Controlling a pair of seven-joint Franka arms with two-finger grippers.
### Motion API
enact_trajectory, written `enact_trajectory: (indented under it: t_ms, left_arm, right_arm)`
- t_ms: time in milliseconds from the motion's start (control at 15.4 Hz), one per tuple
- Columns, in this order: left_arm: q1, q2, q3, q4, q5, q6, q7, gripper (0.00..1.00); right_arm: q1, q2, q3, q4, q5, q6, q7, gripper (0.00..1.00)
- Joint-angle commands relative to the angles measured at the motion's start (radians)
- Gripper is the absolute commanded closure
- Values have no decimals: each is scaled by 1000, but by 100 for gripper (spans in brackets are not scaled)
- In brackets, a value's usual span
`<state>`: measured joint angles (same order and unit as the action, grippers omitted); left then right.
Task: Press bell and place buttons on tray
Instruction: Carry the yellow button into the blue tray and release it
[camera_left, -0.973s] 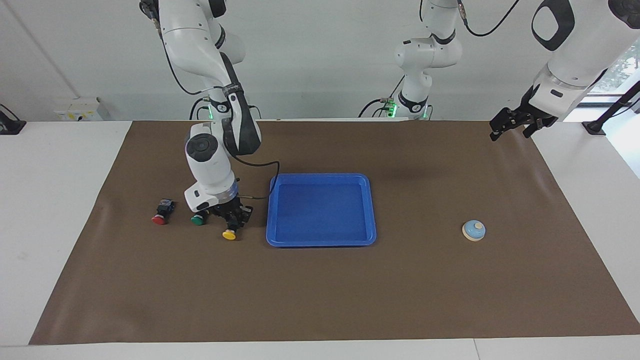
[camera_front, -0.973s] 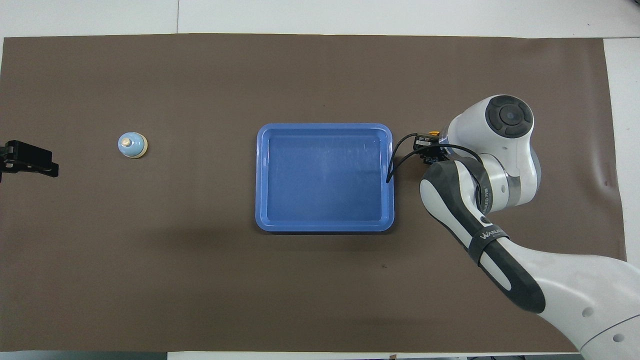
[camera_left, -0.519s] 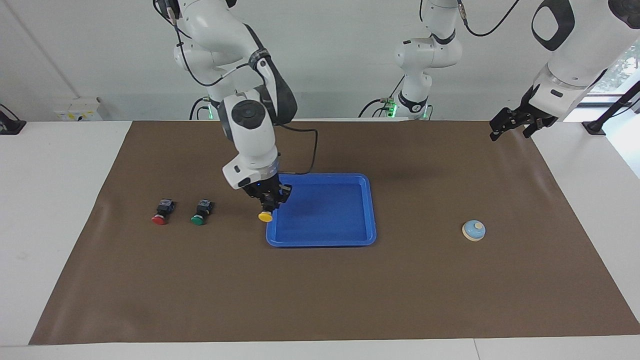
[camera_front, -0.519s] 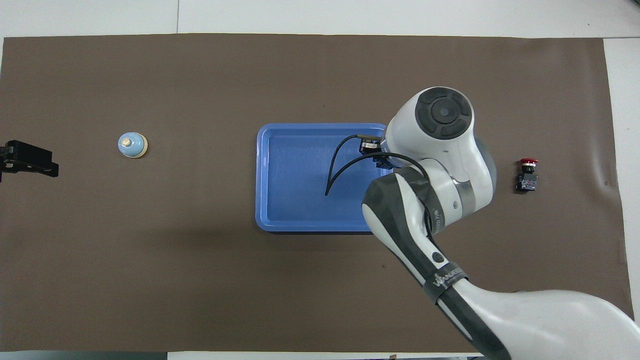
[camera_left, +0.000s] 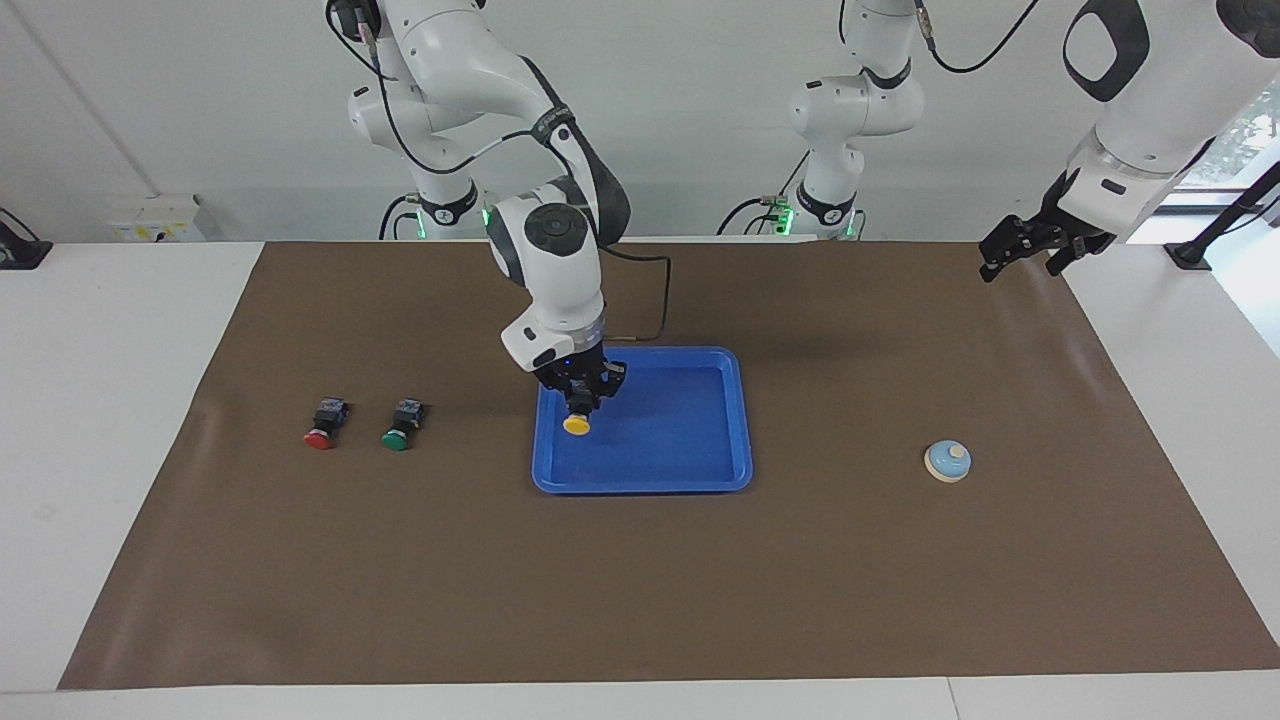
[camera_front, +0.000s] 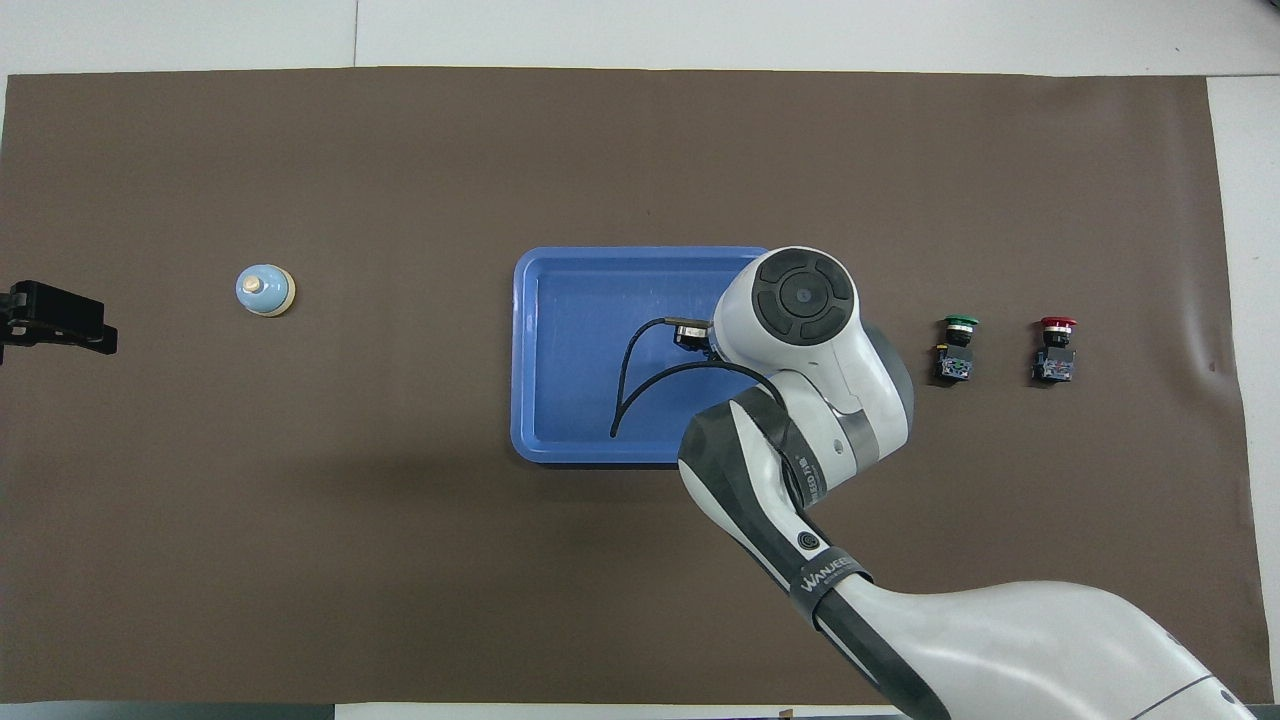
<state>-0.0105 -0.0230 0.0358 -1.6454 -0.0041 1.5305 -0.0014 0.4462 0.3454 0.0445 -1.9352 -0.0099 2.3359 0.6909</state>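
Right gripper (camera_left: 579, 398) is closed on the black body of the yellow button (camera_left: 576, 424) and holds it over the tray (camera_left: 742, 420), at the tray's end toward the right arm, with the yellow cap pointing down and toward the camera in the facing view. In the overhead view the arm's wrist hides the button.

This button is probably light and stiff, a hard plastic piece that will not bend. The round cap looks smooth and could slip, so the blocky body with its flat sides seems the better place to take hold, as the gripper does now. It is small, with a black square body and a wider round yellow cap.

The tray is bright blue, shallow, with rounded corners and a raised rim, and nothing lies in it yet. The green button (camera_left: 402, 424) and the red button (camera_left: 324, 424) lie on the brown mat toward the right arm's end, beside each other, caps pointing away from the robots. The bell (camera_left: 948, 461), light blue with a cream knob, stands well apart toward the left arm's end.

Left gripper (camera_left: 1030, 250) waits open above the middle of the mat's edge at its own end.
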Motion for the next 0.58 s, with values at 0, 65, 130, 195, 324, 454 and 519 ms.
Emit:
enact_trajectory:
  t_ms: [0, 65, 130, 195, 324, 454, 519]
  left_arm:
    - [0, -20, 1, -14, 15, -4, 3, 0]
    - [0, -20, 1, -14, 15, -4, 3, 0]
    - [0, -20, 1, -13, 15, -4, 3, 0]
    - [0, -20, 1, -13, 15, -4, 1, 0]
    - [0, -20, 1, -14, 15, -4, 3, 0]
    - [0, -20, 1, -14, 15, -4, 3, 0]
    - [0, -20, 1, -14, 15, -4, 1, 0]
  right_arm:
    - [9, -11, 0, -66, 2, 77, 18, 100]
    - [9, -13, 0, -67, 2, 77, 18, 100]
    - [9, -13, 0, -68, 2, 77, 19, 100]
    - [9, -14, 0, -74, 2, 77, 25, 82]
    - [11, -16, 0, -73, 2, 71, 39, 22]
    - [9, -23, 0, -65, 2, 50, 39, 0]
    - [3, -34, 0, -53, 2, 16, 38, 0]
